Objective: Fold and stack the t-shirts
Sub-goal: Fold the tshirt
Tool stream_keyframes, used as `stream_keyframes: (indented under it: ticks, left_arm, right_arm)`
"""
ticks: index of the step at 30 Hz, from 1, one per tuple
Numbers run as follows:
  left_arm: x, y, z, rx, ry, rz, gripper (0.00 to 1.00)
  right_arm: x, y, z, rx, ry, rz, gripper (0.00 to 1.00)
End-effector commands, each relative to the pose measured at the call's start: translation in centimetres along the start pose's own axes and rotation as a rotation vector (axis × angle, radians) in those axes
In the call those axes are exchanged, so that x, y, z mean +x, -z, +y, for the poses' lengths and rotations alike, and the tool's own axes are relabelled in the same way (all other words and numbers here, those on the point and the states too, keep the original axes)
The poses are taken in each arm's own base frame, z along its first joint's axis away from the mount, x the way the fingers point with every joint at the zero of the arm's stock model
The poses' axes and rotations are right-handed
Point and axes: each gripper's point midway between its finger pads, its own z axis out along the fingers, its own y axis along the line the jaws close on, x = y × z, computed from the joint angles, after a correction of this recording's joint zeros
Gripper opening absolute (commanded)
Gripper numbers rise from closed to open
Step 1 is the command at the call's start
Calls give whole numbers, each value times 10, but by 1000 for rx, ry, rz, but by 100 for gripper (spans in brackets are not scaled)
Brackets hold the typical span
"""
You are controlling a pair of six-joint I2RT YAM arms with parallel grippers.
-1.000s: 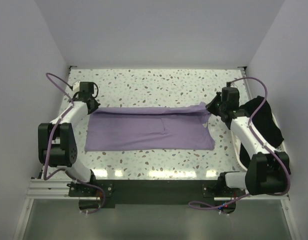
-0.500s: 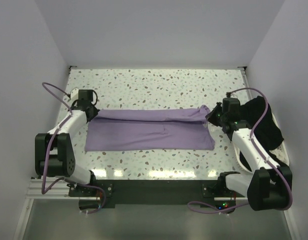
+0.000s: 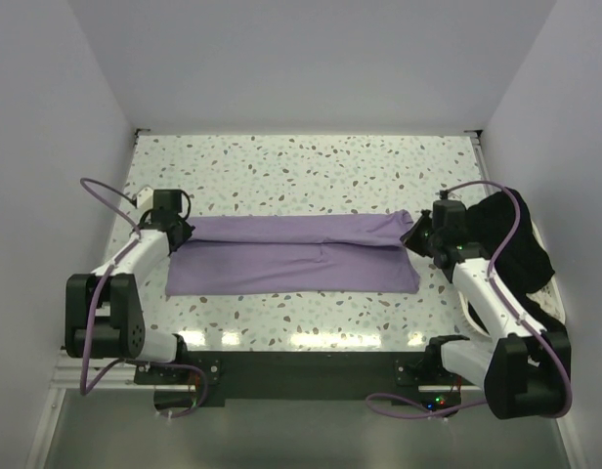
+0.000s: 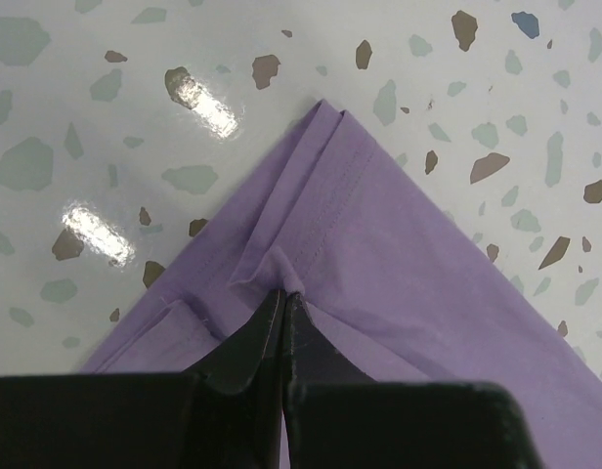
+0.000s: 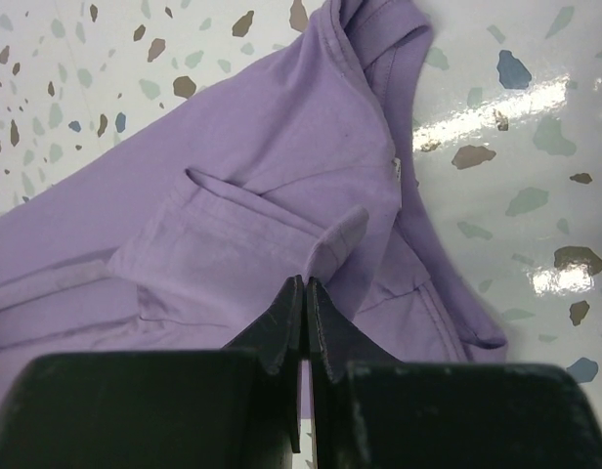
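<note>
Pinching a raised fold of the purple t-shirt (image 3: 291, 259), the left pincer (image 4: 283, 305) is closed tight at the garment's 9 o'clock end. The right pincer (image 5: 306, 293) grips a fold at its 3 o'clock end. The t-shirt lies as a long band across the speckled bench (image 3: 301, 156). A black garment (image 3: 516, 239) sits at the bench's 3 o'clock edge.
</note>
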Motion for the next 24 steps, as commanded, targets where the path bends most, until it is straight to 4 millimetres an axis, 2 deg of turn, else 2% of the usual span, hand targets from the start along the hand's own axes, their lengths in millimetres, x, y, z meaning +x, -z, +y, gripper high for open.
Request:
stream_keyframes:
  ticks: [1, 24]
  left_arm:
    - [-18, 6, -5, 35, 57, -75, 1]
    - [-17, 13, 2, 40, 66, -93, 3]
  right_arm:
    - [-2, 6, 7, -37, 3, -18, 0]
    - [1, 14, 5, -42, 16, -21, 0]
